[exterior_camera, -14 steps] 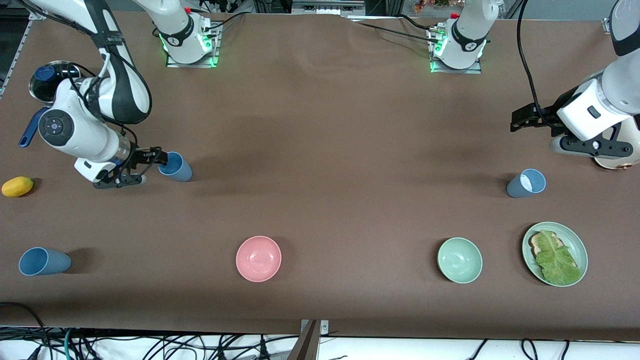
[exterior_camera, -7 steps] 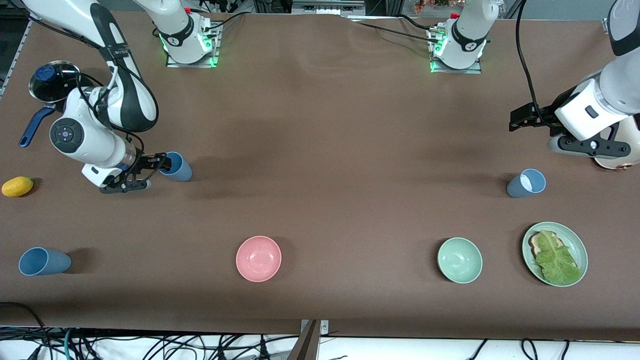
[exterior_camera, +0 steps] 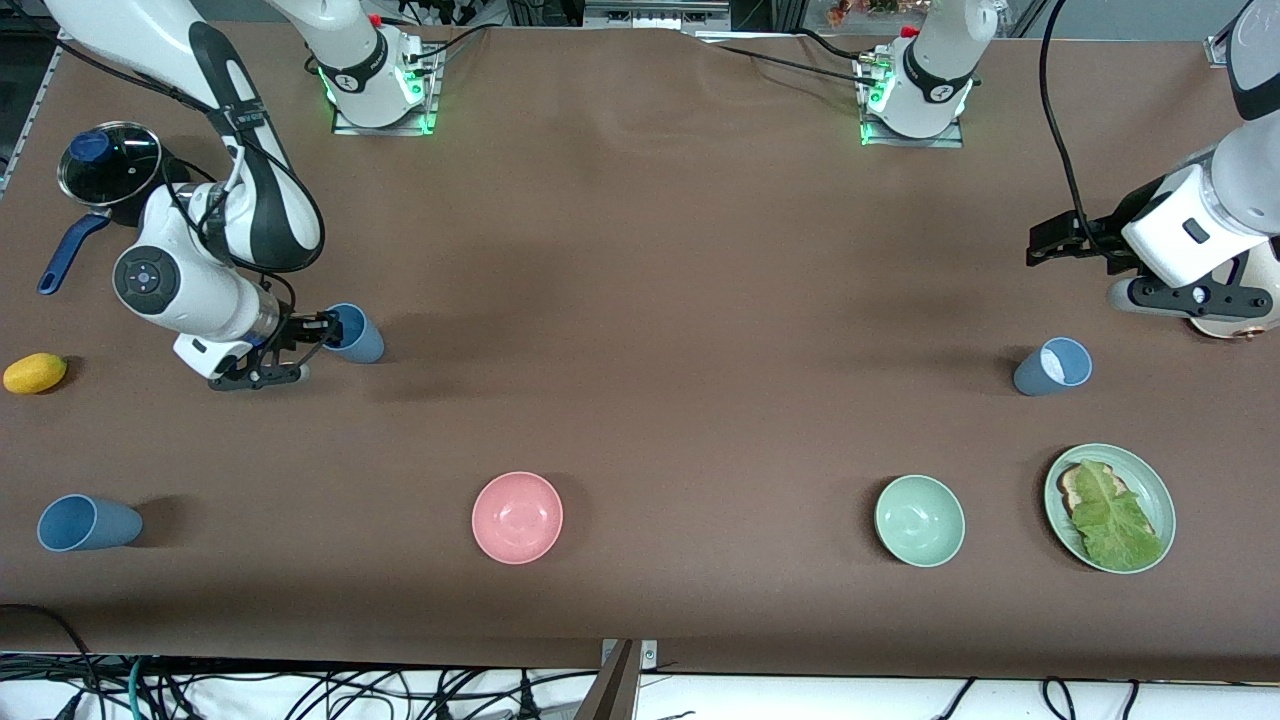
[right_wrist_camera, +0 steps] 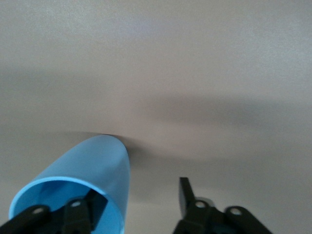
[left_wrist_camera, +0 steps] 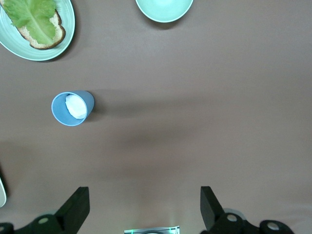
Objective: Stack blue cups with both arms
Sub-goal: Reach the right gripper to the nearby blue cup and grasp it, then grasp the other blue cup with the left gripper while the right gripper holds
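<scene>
A mid-blue cup [exterior_camera: 354, 336] stands upright at the right arm's end of the table. My right gripper [exterior_camera: 308, 348] is low beside it and straddles its wall. One finger [right_wrist_camera: 80, 212] is inside the mid-blue cup [right_wrist_camera: 97, 163]. The other finger [right_wrist_camera: 185, 192] is outside, with a gap to the wall, so the right gripper [right_wrist_camera: 139, 195] is open. A greyer blue cup [exterior_camera: 1052, 367] with a whitish inside [left_wrist_camera: 73, 108] stands at the left arm's end. My left gripper [exterior_camera: 1040, 245] hangs open over the table there, its jaws wide apart in the left wrist view [left_wrist_camera: 144, 209]. Another blue cup [exterior_camera: 86, 523] stands nearer the camera.
A pink bowl [exterior_camera: 517, 517], a pale green bowl [exterior_camera: 919, 520] and a green plate [exterior_camera: 1158, 490] with bread and lettuce lie nearer the camera. A yellow fruit [exterior_camera: 35, 373] and a pot lid [exterior_camera: 108, 160] with a blue handle [exterior_camera: 70, 255] lie by the right arm.
My right gripper moved up to the mid-blue cup, slid one finger inside the rim, and its jaws have narrowed. The left gripper drifted slightly toward its own end of the table.
</scene>
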You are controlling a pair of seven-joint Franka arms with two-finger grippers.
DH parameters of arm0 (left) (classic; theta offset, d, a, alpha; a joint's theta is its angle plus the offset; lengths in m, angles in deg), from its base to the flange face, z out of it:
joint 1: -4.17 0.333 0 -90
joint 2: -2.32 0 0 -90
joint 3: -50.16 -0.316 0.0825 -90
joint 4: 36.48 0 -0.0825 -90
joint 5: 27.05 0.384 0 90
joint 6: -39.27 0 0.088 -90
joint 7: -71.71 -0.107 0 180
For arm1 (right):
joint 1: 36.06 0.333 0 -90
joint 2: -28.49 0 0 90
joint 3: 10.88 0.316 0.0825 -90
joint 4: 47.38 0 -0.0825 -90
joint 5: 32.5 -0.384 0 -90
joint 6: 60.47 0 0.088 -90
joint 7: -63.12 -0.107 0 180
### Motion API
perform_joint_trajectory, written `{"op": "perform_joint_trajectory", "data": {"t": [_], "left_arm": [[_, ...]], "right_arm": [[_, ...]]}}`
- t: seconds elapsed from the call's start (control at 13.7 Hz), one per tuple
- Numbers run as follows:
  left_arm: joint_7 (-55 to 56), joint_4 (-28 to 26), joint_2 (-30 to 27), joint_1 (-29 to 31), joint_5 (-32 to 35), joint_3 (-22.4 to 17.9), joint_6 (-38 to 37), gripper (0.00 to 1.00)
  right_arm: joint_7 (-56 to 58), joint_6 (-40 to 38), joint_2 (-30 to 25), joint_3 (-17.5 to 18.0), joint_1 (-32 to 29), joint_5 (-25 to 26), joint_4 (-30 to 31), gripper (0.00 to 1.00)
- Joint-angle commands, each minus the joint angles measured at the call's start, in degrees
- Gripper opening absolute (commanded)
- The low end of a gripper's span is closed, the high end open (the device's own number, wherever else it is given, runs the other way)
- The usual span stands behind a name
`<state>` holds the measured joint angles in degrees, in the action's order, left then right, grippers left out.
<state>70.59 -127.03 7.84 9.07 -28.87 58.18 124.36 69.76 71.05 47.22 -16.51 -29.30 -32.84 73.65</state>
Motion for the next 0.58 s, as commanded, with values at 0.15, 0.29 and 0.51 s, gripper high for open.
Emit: {"op": "perform_joint_trajectory", "data": {"t": [0.15,0.29,0.51], "left_arm": [[0.06,0.55,0.01,0.11,1.56,0.32,-0.63,1.0],[0.06,0.55,0.01,0.2,1.56,0.32,-0.63,1.0],[0.15,0.63,0.01,0.11,1.56,0.32,-0.72,1.0]], "right_arm": [[-0.32,-0.04,0.34,0.17,-0.35,-0.54,0.08,0.43],[-0.5,-0.39,0.52,0.17,-0.35,-0.71,0.08,0.33],[-0.94,-1.09,0.6,0.26,-0.27,-0.8,0.08,0.17]]}}
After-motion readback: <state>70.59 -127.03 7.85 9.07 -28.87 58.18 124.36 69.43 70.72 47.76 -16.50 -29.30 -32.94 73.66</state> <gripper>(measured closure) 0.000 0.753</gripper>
